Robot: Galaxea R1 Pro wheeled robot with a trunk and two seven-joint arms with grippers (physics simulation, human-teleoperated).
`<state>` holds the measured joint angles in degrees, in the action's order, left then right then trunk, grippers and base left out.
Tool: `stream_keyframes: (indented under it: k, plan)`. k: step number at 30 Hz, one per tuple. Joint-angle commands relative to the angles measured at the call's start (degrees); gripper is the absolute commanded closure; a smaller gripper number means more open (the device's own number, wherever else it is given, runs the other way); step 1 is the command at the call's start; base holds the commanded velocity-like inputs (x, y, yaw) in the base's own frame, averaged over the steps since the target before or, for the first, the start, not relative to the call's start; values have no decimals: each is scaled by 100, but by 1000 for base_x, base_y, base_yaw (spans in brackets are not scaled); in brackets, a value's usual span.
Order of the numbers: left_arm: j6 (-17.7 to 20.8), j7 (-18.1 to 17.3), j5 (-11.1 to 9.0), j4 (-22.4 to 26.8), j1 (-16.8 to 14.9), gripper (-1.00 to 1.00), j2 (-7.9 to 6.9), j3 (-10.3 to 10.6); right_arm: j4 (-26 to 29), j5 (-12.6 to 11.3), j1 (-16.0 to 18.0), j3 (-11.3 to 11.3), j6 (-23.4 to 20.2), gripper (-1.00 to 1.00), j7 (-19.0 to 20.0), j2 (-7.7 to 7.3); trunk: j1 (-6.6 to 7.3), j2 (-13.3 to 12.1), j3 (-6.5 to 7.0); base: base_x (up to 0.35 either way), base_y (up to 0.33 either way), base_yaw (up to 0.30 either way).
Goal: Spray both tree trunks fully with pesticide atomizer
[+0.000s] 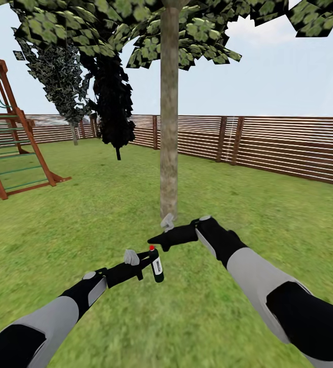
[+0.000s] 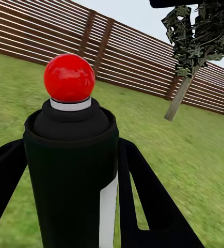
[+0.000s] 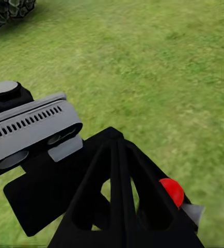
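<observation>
Left end effector [image 1: 147,266] is clamped on the pesticide atomizer [image 1: 156,266], held upright out front so the red-dot nozzle faces the tree trunk [image 1: 169,117] just ahead. Right end effector [image 1: 158,239] hovers just above the bottle, fingers together and empty, likely staged to press the head. White label strip on the bottle; no readable text.

A: The pesticide atomizer [image 1: 156,267] is dark, red dot on top, with a white label strip.
B: And the tree trunk [image 1: 169,117]?
A: Mottled grey-brown; brown slatted fence [image 1: 289,145], green lawn [image 1: 268,214].
</observation>
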<state>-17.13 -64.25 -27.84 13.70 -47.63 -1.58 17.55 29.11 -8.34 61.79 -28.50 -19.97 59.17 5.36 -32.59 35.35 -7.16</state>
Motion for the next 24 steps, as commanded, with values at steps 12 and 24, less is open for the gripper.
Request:
stream_keyframes:
  k: [12,24]
  plan:
    - [0,1,-3,-1,0,100,9,-6,-47,6,-1,-85,1,100,-2,-9,0,0,0,0,0,0]
    - [0,-3,-9,-1,0,100,9,-6,-188,7,-1,-85,10,100,-245,-17,0,0,0,0,0,0]
